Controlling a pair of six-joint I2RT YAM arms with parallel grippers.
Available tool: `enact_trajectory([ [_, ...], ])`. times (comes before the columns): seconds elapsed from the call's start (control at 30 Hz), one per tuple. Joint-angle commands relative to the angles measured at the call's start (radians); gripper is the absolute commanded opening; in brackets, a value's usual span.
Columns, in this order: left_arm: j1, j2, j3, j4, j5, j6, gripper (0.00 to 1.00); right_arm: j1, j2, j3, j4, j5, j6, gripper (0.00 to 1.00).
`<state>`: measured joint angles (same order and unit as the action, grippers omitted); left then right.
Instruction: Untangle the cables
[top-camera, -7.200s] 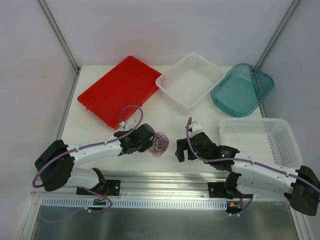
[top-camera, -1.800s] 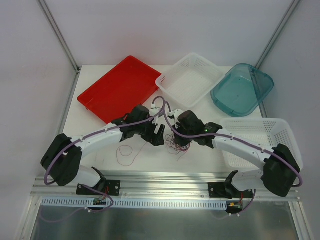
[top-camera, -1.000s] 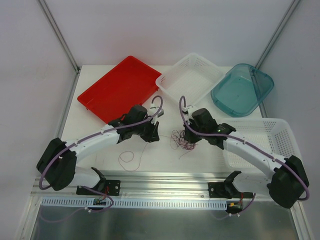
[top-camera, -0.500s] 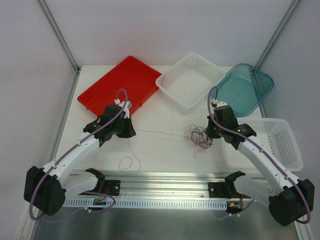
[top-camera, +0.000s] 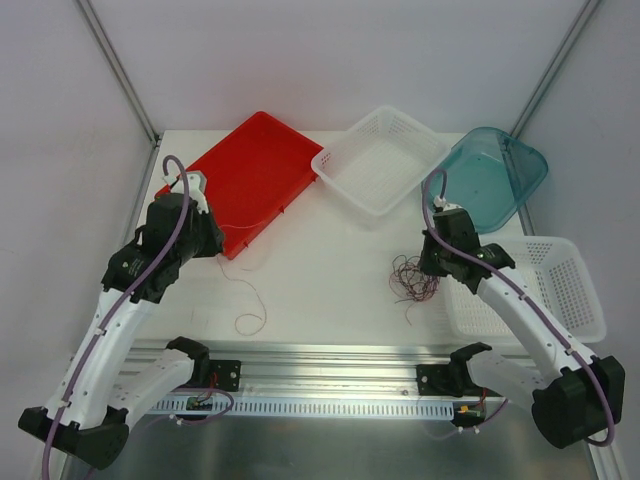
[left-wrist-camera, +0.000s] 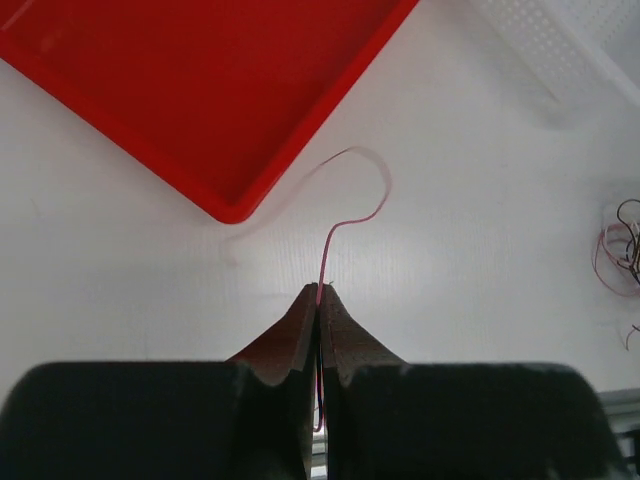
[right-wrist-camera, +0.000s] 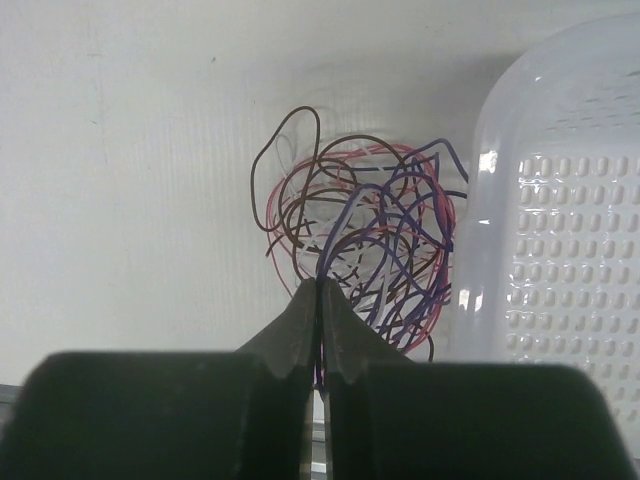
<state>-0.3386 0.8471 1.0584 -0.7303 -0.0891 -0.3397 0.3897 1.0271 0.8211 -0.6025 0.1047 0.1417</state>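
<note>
The cables are thin looped wires. A tangle (top-camera: 412, 280) of purple, dark red, pink and whitish loops lies right of the table's centre, against the right basket. My right gripper (right-wrist-camera: 320, 284) is shut on a purple strand of that tangle (right-wrist-camera: 360, 225). My left gripper (left-wrist-camera: 320, 290) is shut on a single pink cable (left-wrist-camera: 326, 250), which curls up beside the red tray's corner. In the top view the left gripper (top-camera: 214, 244) sits at the tray's near edge. That cable's slack trails down to a small loop (top-camera: 262, 312) near the front.
A red tray (top-camera: 250, 165) lies at the back left, a white basket (top-camera: 380, 160) at the back centre and a teal bin (top-camera: 485, 180) at the back right. Another white basket (top-camera: 520, 285) stands right of the tangle. A metal rail (top-camera: 330, 360) runs along the front edge.
My left arm has swung left and back toward the red tray, pulling the pink cable free of the tangle. The right gripper and the tangle shifted slightly toward the right basket.
</note>
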Motion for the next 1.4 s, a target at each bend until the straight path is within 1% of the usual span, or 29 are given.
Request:
enact_trajectory([
  [0.0,0.009,-0.011,0.097,-0.104,-0.138,0.059,0.0,-0.005,0.016,0.007,-0.003,-0.023,0.01,0.01],
  [0.03,0.009,-0.008,0.107,-0.115,-0.147,0.068,0.0,-0.005,0.028,0.003,0.006,-0.054,0.01,0.01],
  [0.1,0.009,-0.002,0.115,-0.113,-0.114,0.073,0.0,-0.003,0.05,-0.002,0.032,-0.092,0.009,0.01],
  [0.13,0.009,-0.003,0.114,-0.107,-0.088,0.07,0.0,-0.003,0.054,-0.011,0.043,-0.147,0.009,0.01],
  [0.17,0.009,0.0,0.1,-0.098,-0.016,0.07,0.0,-0.002,0.062,-0.014,0.053,-0.166,0.01,0.01],
  [0.23,0.009,0.006,0.088,-0.075,0.047,0.07,0.0,0.014,0.085,-0.019,0.076,-0.197,0.018,0.01],
  [0.3,0.009,0.017,0.081,-0.063,0.115,0.068,0.0,0.044,0.103,-0.014,0.087,-0.206,0.016,0.01],
  [0.37,0.009,0.027,0.097,-0.044,0.144,0.067,0.0,0.072,0.128,-0.002,0.092,-0.2,0.019,0.01],
  [0.43,0.009,0.044,0.145,-0.041,0.193,0.071,0.0,0.11,0.143,0.004,0.093,-0.191,0.019,0.05],
  [0.47,0.009,0.064,0.167,-0.04,0.21,0.071,0.0,0.121,0.158,0.013,0.093,-0.188,0.018,0.1],
  [0.5,0.009,0.076,0.19,-0.038,0.235,0.073,0.0,0.142,0.165,0.016,0.096,-0.188,0.018,0.24],
  [0.57,0.009,0.113,0.265,-0.037,0.267,0.074,0.0,0.166,0.182,0.024,0.096,-0.186,0.01,0.43],
  [0.6,0.009,0.128,0.291,-0.037,0.279,0.073,0.0,0.184,0.185,0.03,0.095,-0.178,0.007,0.6],
  [0.63,0.009,0.144,0.342,-0.037,0.302,0.073,0.0,0.193,0.189,0.033,0.095,-0.175,0.009,0.67],
  [0.7,0.009,0.185,0.396,-0.038,0.31,0.073,0.0,0.213,0.188,0.036,0.095,-0.168,0.007,0.8],
  [0.73,0.009,0.2,0.455,-0.038,0.305,0.076,0.0,0.218,0.186,0.035,0.096,-0.166,0.01,0.82],
  [0.8,0.009,0.247,0.518,-0.038,0.293,0.083,0.0,0.233,0.18,0.03,0.104,-0.165,0.024,0.87],
  [0.83,0.009,0.263,0.584,-0.038,0.282,0.091,0.0,0.235,0.177,0.027,0.107,-0.165,0.025,0.89],
  [0.9,0.009,0.316,0.653,-0.037,0.267,0.106,0.0,0.25,0.165,0.021,0.113,-0.16,0.039,0.92],
  [1.0,0.01,0.392,0.831,-0.041,0.232,0.128,0.0,0.268,0.136,0.006,0.125,-0.155,0.05,0.95],
  [1.1,0.013,0.47,0.948,-0.043,0.181,0.155,0.0,0.278,0.116,-0.003,0.129,-0.149,0.053,0.97],
  [1.13,0.021,0.513,1.022,-0.041,0.166,0.165,0.0,0.281,0.104,-0.005,0.129,-0.148,0.052,0.97],
  [1.2,0.035,0.556,1.124,-0.041,0.117,0.191,0.0,0.281,0.091,-0.007,0.125,-0.142,0.052,0.98],
  [1.27,0.053,0.622,1.176,-0.038,0.053,0.229,0.0,0.282,0.079,-0.01,0.124,-0.14,0.044,0.98],
  [1.3,0.059,0.645,1.222,-0.037,0.034,0.244,0.0,0.281,0.08,-0.008,0.122,-0.14,0.044,0.98],
  [1.37,0.097,0.716,1.259,-0.032,0.02,0.269,0.0,0.282,0.077,-0.01,0.116,-0.145,0.039,0.98],
])
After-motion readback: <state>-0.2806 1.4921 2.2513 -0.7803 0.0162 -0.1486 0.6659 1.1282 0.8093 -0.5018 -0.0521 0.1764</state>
